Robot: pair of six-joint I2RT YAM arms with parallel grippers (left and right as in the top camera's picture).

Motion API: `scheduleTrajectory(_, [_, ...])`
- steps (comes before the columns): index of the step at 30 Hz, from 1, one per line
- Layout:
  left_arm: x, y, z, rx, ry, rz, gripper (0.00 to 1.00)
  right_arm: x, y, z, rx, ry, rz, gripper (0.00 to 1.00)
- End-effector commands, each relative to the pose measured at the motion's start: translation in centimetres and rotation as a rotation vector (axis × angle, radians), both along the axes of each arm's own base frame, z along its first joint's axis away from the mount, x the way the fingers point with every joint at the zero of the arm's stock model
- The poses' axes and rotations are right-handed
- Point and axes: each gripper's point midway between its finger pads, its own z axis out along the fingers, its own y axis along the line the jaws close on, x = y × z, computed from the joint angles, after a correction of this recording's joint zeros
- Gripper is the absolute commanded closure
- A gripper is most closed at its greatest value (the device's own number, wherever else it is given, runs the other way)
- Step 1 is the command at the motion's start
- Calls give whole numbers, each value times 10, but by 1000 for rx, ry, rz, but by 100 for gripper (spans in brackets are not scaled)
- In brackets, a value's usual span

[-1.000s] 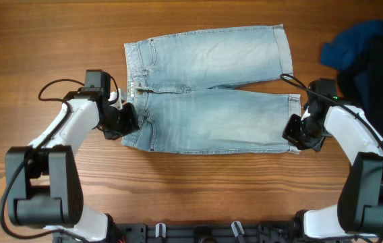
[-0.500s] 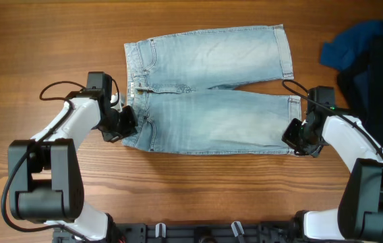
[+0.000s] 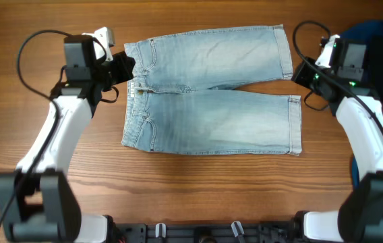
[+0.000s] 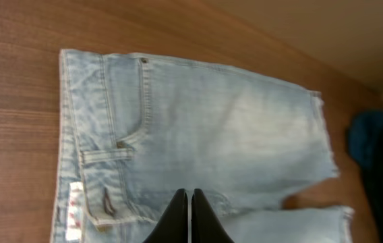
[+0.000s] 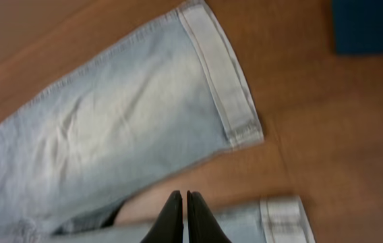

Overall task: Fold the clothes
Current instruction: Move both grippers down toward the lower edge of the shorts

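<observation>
1. The pale, faded light-blue denim shorts (image 3: 212,91) lie flat, legs splayed, on the brown wooden table (image 3: 191,189) between my arms.
2. Left gripper (image 4: 189,199) and right gripper (image 5: 180,197) both show fingers pressed together, holding nothing.
3. Risk: going down closed, I'd just shove and wrinkle the denim; opening late could pinch both legs.
4. Overhead shows part of the dark blue and black fabric heap (image 3: 370,54) beside my right arm; the blurred right wrist view probably catches only its corner.
</observation>
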Motion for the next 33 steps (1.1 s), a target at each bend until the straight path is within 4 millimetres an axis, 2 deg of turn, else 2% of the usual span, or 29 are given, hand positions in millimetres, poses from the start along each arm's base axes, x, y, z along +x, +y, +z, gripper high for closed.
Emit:
scheduleTrajectory(1, [13,2,-54,29,72,11,96,30,8,-31,-23,-43,111,96])
scheduleTrajectory(4, [21,1,-81,26,94,7,96,50,26,-53,-31,-110,253,96])
scheduleTrajectory(9, [19,1,-101,28,137,7,96,55,26,-110,-92,-40,281,96])
scheduleTrajectory(11, [15,1,-110,28,167,6,96,52,25,-126,-99,-7,290,96])
scheduleTrajectory(14, [5,1,-118,30,220,5,96,43,22,-133,-106,43,279,95])
scheduleTrajectory(18, [-6,7,-128,65,279,18,96,24,9,-146,-158,154,231,96])
scheduleTrajectory(22, [-7,12,-131,91,287,39,96,1,-5,-160,-214,281,192,96])
scheduleTrajectory(26, [-3,12,-129,90,271,40,96,2,-6,-156,-201,277,165,96])
scheduleTrajectory(28, [1,12,-127,89,253,41,96,12,-7,-143,-209,231,160,96])
scheduleTrajectory(30, [8,12,-119,87,213,43,96,32,-6,-117,-212,151,159,96])
scheduleTrajectory(31, [12,12,-111,86,190,43,96,44,-4,-96,-207,101,164,93])
scheduleTrajectory(32, [17,12,-97,85,159,45,96,54,-3,-65,-207,42,165,87])
scheduleTrajectory(33, [19,12,-83,84,131,46,96,55,-3,-47,-210,24,162,82])
